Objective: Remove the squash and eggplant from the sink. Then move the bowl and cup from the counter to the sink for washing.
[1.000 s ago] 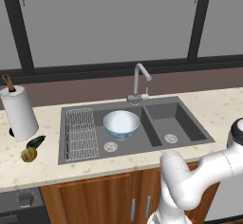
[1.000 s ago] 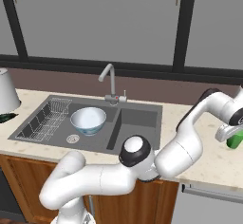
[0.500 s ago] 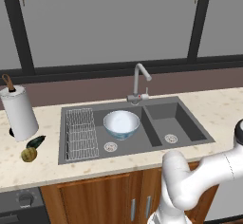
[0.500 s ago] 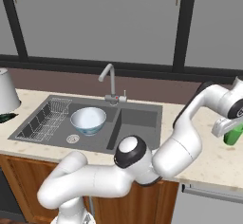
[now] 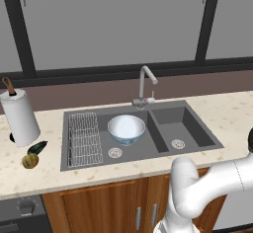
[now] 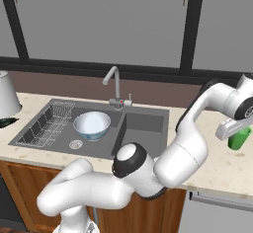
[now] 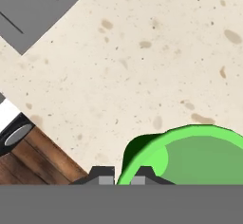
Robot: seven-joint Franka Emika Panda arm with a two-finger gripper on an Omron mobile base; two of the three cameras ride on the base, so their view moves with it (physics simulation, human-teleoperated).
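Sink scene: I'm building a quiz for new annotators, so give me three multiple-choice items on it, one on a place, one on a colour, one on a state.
1. Where is the bowl?
A. In the left basin of the sink
B. On the counter right of the sink
C. Under the paper towel roll

2. What colour is the cup?
A. White
B. Bright green
C. Dark grey

3. What is the gripper doing?
A. Open above the wire rack
B. Shut on the cup's rim, cup off the counter
C. Shut on the squash

Answers:
1 A: the bowl sits beside the rack, left of the divider.
2 B: it shows bright green in the right base and hand views.
3 B: the finger tips clamp the cup's wall, and the cup hangs above the counter.
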